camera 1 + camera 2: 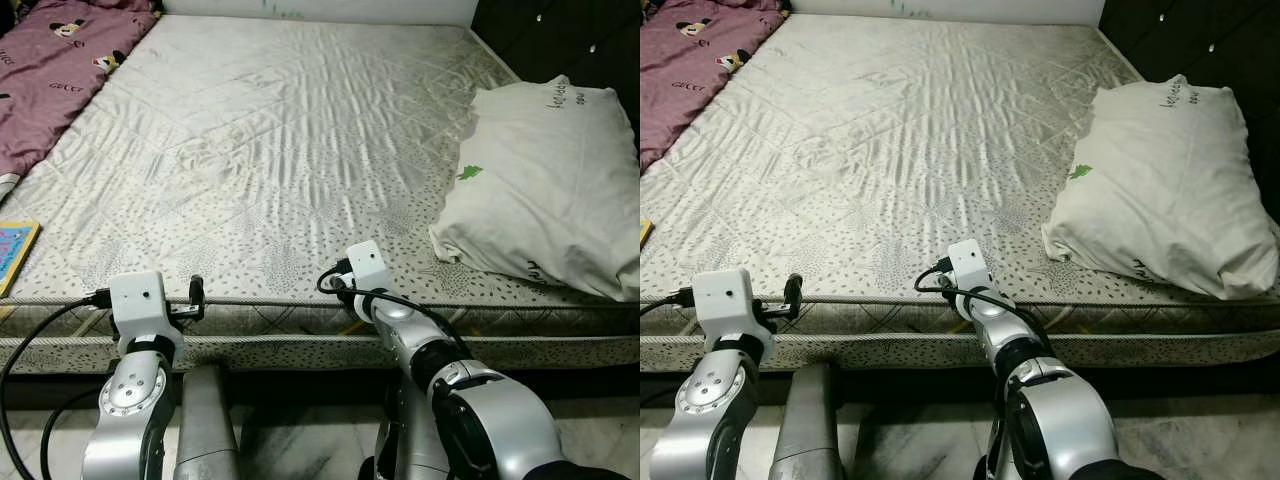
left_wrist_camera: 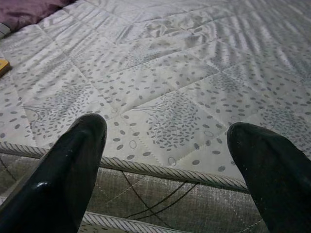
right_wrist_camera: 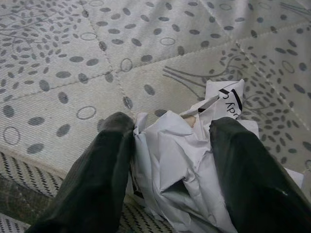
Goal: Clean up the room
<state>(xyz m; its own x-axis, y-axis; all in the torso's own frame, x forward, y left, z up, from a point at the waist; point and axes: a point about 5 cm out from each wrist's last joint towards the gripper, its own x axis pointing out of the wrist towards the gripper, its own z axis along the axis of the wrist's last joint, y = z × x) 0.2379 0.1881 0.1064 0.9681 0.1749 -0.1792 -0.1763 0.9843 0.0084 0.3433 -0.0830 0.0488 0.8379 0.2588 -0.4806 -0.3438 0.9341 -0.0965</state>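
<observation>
Our right gripper (image 3: 170, 160) sits at the near edge of the mattress (image 1: 300, 150), its two fingers (image 3: 99, 174) closed around a wad of crumpled white paper (image 3: 180, 165). The paper lies between the fingers just above the mattress's piped border, with a printed scrap sticking out at the far side. Our left gripper (image 2: 165, 165) hovers at the same near edge, further toward the left corner, fingers spread apart with nothing between them.

We judge the paper to be very light, soft and easily crushed; it will deform rather than resist, so a moderate squeeze across the thickest bunched part should hold it. Loose flaps may tear or slip free if only an edge is pinched.

A white pillow (image 1: 550, 180) rests along the right edge, a purple blanket (image 1: 60, 70) covers the far left corner, and a book (image 1: 15, 250) lies at the left edge.
</observation>
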